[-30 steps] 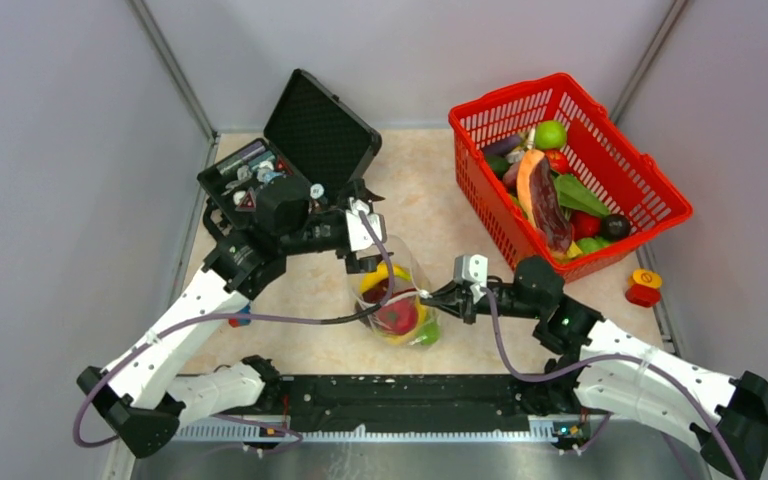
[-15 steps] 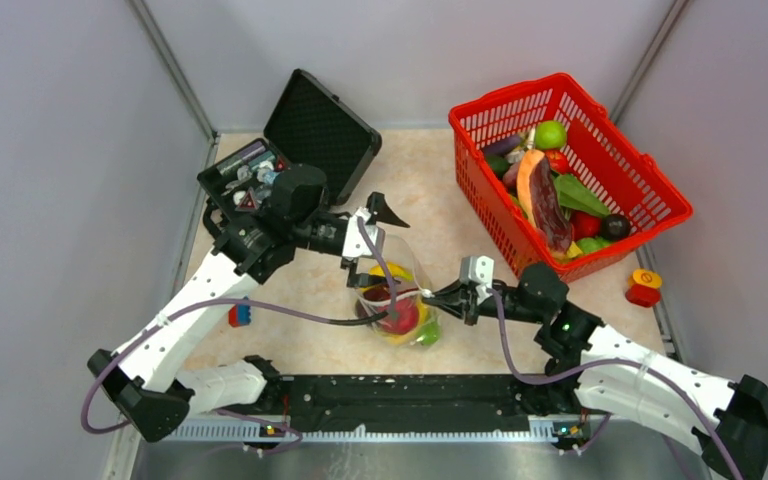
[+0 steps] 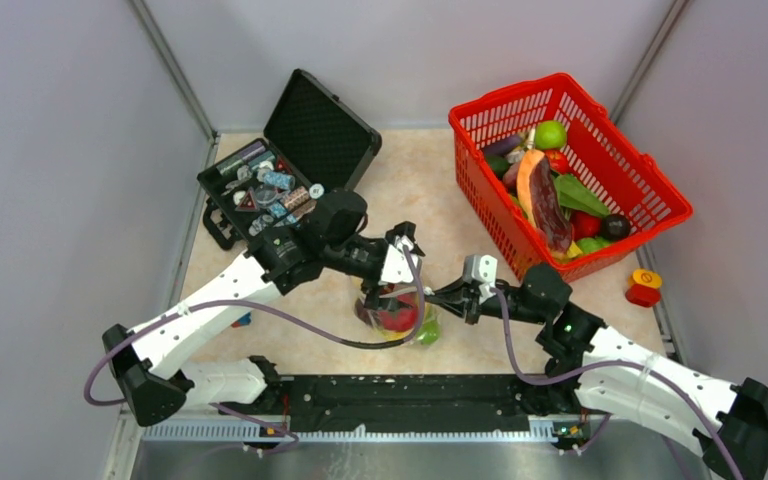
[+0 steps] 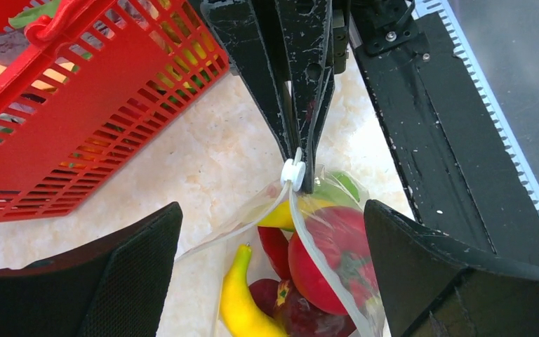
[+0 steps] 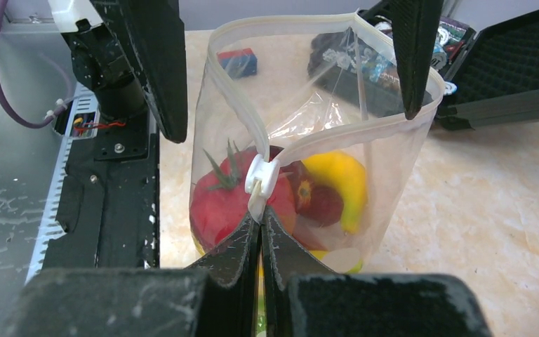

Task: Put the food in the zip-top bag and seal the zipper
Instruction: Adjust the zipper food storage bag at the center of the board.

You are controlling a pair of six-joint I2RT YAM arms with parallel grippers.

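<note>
Bag [image 5: 386, 168] mid-frame holds food [image 5: 228, 203], mouth gaping.
Right claw [image 5: 260, 219] pinches the zipper [image 5: 351, 133]; left claw [image 4: 272, 210] spread apart; sealing not yet done.

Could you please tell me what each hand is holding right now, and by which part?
The right hand pinches the zip-top bag by its zipper, at the white slider. The left hand is open around the bag's mouth, holding nothing.

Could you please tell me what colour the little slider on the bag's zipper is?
The slider is white; the right wrist view shows it best.
</note>
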